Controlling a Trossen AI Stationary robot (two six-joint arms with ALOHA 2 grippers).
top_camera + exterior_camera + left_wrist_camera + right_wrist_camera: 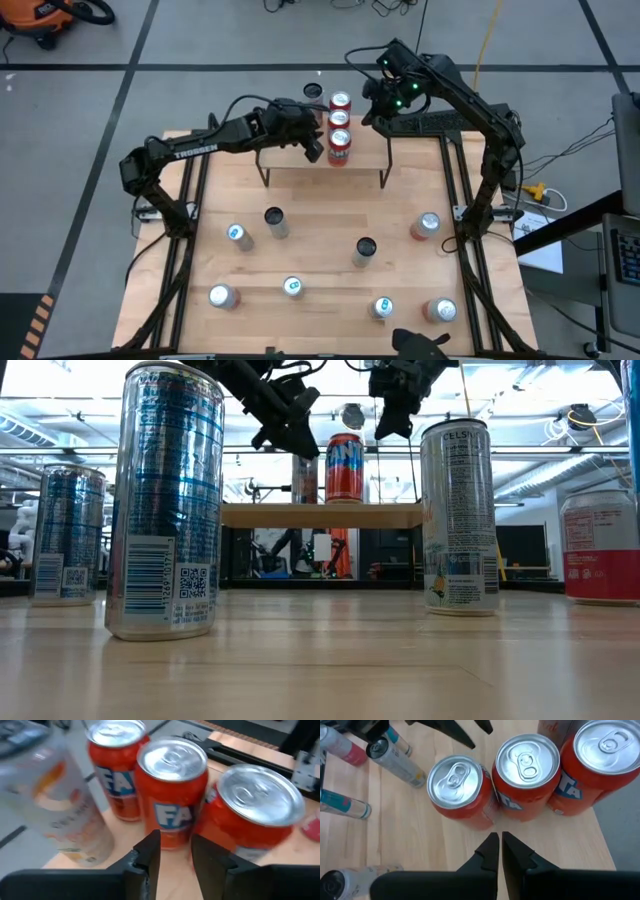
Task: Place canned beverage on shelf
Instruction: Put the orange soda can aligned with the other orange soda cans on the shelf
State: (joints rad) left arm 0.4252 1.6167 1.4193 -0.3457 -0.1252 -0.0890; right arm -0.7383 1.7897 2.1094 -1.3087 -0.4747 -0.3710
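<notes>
A: The left gripper [318, 150] hangs over the shelf [290, 170], just beside the row of three orange cans [339, 128] on its top board. In the left wrist view its fingers [150, 852] stand a little apart with nothing between them, pointing at the middle orange can [172, 790].

B: So it holds no can?

A: None. The gap is bare, and the cans stand upright ahead of the fingertips, touching each other side by side.

B: And the right gripper [372, 112]?

A: Above the far end of the shelf, on the other side of the same row. Its fingers [487, 852] are pressed together, empty, aimed between two of the cans.

B: The other cans?

A: Several stand upright on the table [320, 250], well apart from the shelf. A pale can [60, 805] also stands beside the orange ones.
</notes>
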